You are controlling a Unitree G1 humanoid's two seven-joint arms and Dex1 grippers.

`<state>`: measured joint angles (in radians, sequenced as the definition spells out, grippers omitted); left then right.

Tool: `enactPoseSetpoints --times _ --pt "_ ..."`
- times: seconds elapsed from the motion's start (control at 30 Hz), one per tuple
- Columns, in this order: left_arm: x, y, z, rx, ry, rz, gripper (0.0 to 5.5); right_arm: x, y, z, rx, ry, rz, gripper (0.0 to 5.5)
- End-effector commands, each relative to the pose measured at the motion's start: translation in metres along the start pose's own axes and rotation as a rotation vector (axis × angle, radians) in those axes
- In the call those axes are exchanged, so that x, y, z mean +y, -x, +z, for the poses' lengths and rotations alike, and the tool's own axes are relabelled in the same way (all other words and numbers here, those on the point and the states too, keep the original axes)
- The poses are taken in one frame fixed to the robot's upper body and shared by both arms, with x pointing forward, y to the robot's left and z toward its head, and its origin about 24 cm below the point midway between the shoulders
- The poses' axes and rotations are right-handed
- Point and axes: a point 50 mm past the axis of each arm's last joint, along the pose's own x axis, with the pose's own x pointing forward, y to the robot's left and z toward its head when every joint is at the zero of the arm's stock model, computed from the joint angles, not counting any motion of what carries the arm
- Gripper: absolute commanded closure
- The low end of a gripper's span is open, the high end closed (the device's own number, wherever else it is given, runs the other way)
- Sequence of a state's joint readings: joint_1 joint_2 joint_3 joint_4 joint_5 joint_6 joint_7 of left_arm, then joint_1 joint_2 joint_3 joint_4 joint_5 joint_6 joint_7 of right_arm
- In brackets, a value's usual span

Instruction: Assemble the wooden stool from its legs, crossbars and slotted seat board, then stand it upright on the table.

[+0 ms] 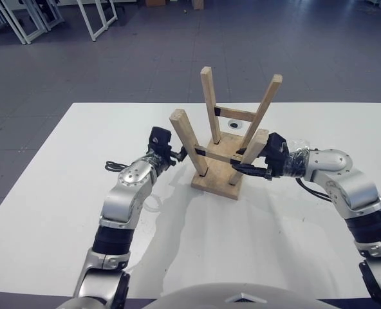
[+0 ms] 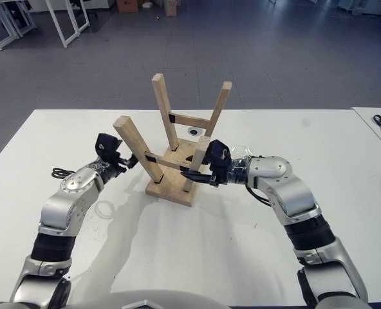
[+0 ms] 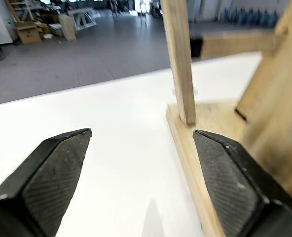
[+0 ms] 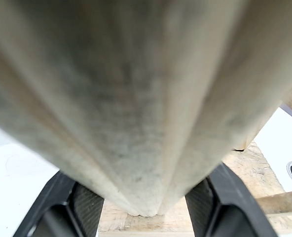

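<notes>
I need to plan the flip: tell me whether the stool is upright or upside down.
Upside down: the seat board lies on the table, with its four legs pointing up.

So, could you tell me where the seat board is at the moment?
In the head views the seat board lies flat on the table, legs pointing up, between the left gripper and the right gripper.
</notes>
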<state>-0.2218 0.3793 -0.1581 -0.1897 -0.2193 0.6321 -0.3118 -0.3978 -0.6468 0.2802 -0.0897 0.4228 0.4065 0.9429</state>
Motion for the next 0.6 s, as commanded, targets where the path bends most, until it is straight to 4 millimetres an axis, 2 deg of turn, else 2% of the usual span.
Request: enactPoseSetpoints --times 0.03,0.13,0.23,0.33,0.57,0.6 --pt "0.01 0.009 -0.034 0.196 -0.119 -0.041 1.65 0.035 -0.012 -0.061 0.221 -0.248 0.127 3.47" --pt "0.05 0.031 -0.064 0.373 -0.187 0.122 1.65 0.041 -0.018 -0.051 0.181 -0.2 0.101 3.47" --pt "0.073 0.049 -0.07 0.392 -0.109 0.248 1.65 0.064 -0.022 -0.037 0.145 -0.143 0.125 3.47" --pt "0.072 0.05 -0.068 0.377 -0.093 0.26 1.65 0.071 -0.022 -0.042 0.212 -0.035 0.115 3.47" --pt "0.065 0.045 -0.06 0.34 -0.086 0.244 1.65 0.058 -0.023 -0.037 0.197 -0.04 0.039 3.47" --pt "0.065 0.045 -0.06 0.339 -0.087 0.245 1.68 0.057 -0.023 -0.035 0.188 -0.039 0.035 3.11"
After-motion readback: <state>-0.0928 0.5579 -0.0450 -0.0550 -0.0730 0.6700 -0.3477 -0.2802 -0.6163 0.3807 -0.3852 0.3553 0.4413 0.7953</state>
